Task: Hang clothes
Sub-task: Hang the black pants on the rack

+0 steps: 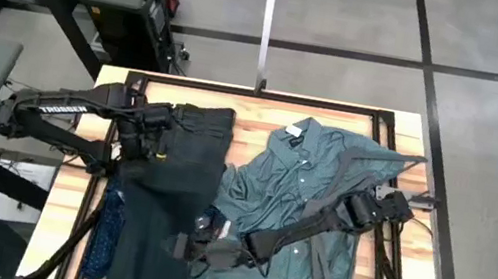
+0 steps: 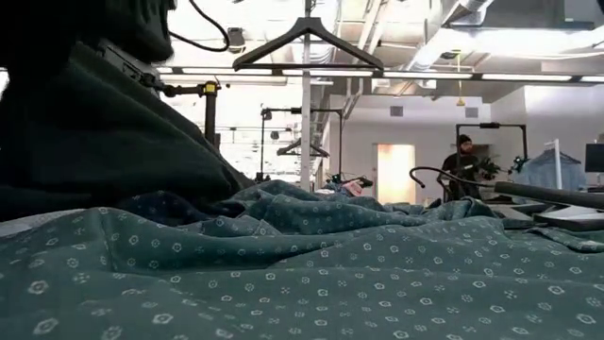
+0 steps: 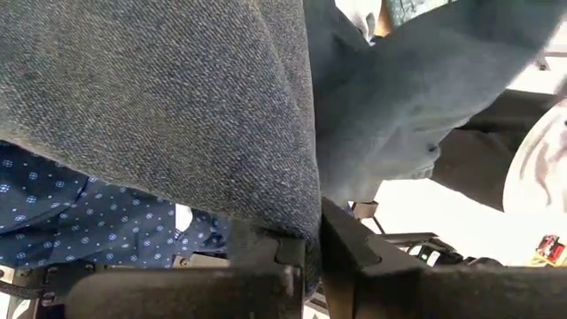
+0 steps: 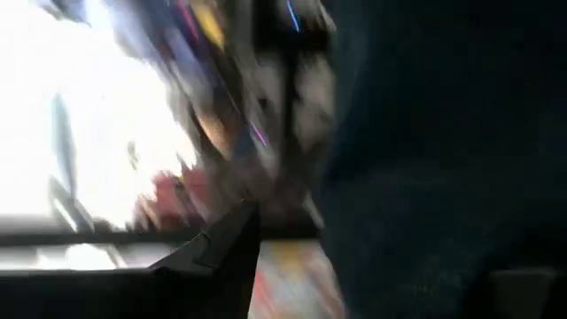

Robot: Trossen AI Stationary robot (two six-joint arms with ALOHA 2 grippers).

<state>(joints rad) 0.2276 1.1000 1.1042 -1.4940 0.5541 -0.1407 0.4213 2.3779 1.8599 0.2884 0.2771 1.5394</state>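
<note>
The left gripper point(image 3: 306, 266) was clamped on the charcoal jeans point(image 1: 168, 197), which draped down the worktop point(image 1: 260, 106) over the navy dotted shirt point(image 1: 106, 237). The right gripper point(image 1: 178, 245) reached to the jeans' edge beside the spread teal-green shirt point(image 1: 297, 183); whether its fingers were closed could not be told.

You are seeing the jeans point(image 1: 160, 216) running off the high view's lower edge and covering most of the navy dotted shirt point(image 1: 103, 237). The right wrist view is smearing into blur, showing dark cloth. The teal shirt point(image 2: 311, 274) is blocking the tabletop in the low view.
</note>
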